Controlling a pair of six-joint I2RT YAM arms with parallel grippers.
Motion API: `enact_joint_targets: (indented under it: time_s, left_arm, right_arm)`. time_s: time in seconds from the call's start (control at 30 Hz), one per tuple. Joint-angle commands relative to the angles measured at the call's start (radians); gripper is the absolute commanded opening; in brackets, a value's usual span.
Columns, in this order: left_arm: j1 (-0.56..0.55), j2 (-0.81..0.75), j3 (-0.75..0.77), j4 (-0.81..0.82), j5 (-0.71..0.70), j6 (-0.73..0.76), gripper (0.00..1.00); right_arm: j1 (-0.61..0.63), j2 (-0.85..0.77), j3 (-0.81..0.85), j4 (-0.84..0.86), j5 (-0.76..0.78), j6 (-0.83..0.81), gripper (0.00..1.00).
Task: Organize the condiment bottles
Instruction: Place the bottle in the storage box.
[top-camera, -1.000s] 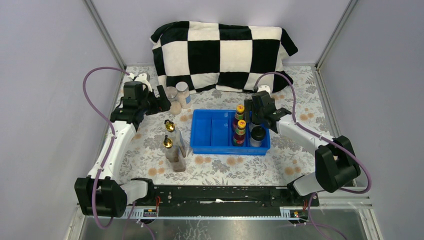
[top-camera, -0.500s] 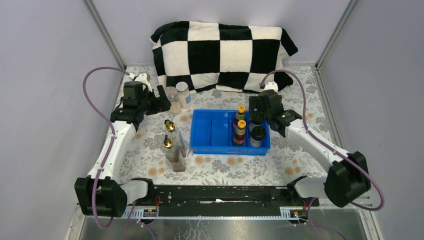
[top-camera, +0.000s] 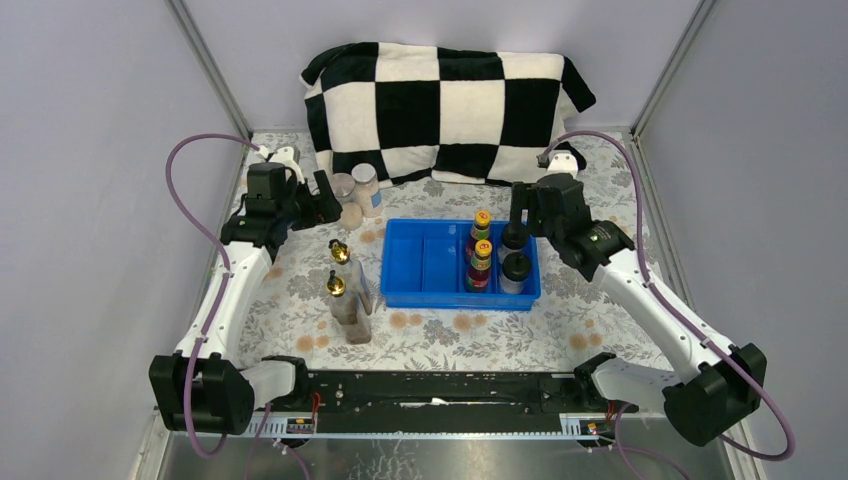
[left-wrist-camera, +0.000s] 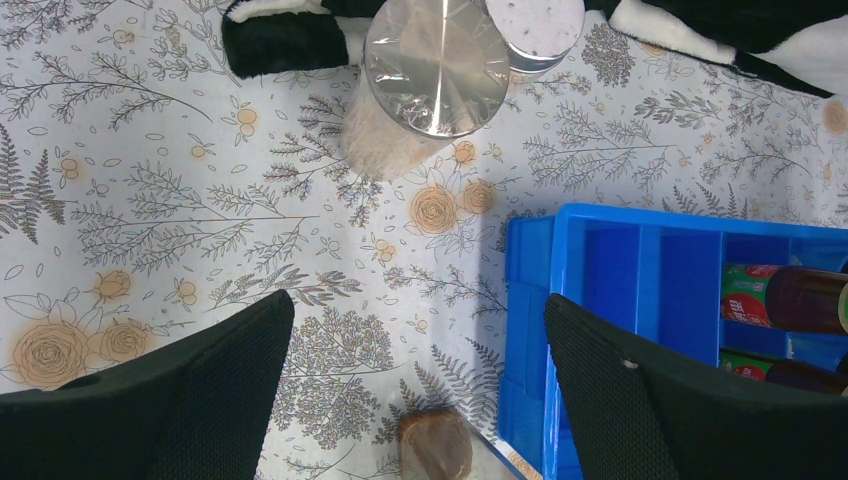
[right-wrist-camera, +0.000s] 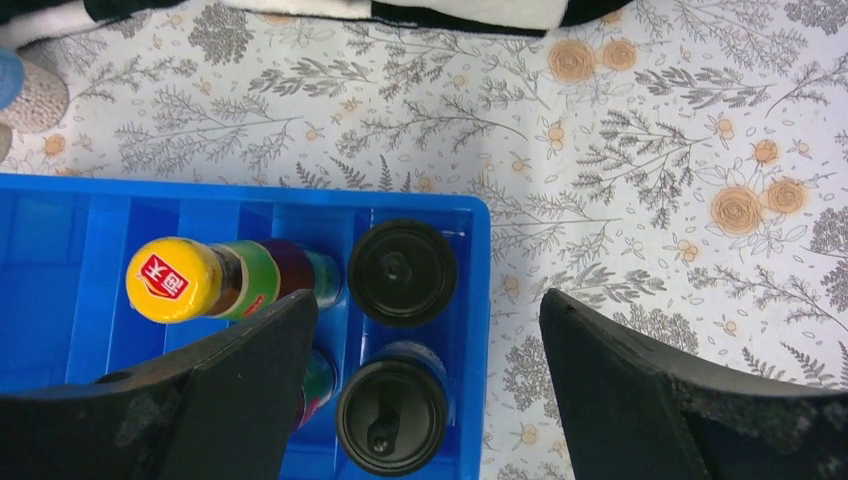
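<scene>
In the blue tray (top-camera: 425, 262) stand two yellow-capped sauce bottles (top-camera: 482, 219) (top-camera: 483, 249) and, in its rightmost compartment, two black-capped shakers (top-camera: 514, 239) (top-camera: 515, 268). My right gripper (top-camera: 519, 210) hangs open above the shakers (right-wrist-camera: 402, 272) (right-wrist-camera: 392, 418), holding nothing. Two grey-lidded jars (top-camera: 343, 187) (top-camera: 367, 180) stand by the pillow. Close beside them my left gripper (top-camera: 328, 207) is open and empty, with the nearer jar (left-wrist-camera: 437, 65) ahead of its fingers. Two gold-topped bottles (top-camera: 339, 250) (top-camera: 335, 287) stand left of the tray.
A black-and-white checkered pillow (top-camera: 445, 110) lies along the back wall, just behind the jars. The tray's left compartments (top-camera: 410, 260) hold nothing. In the left wrist view the tray's left wall (left-wrist-camera: 525, 300) is near the right finger (left-wrist-camera: 650, 400).
My right arm has risen almost straight up above the shakers, with its jaws open. The left arm has not moved.
</scene>
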Motion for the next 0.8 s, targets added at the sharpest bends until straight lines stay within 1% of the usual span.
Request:
enact_joint_targets:
  time_s: [0.0,0.5,0.77]
  left_arm:
    - [0.006,-0.008,-0.017,0.045,0.004,0.014,0.99]
    - [0.003,-0.022,-0.025,0.054,0.035,0.006,0.99]
    - [0.001,-0.021,-0.032,0.059,0.039,0.006,0.99]
  right_arm:
    - [0.009,-0.04,0.041,-0.063,-0.013,0.013,0.89]
    - [0.009,-0.132,0.025,-0.137,-0.086,0.077,0.89]
    - [0.009,-0.177,0.033,-0.195,-0.088,0.081,0.89]
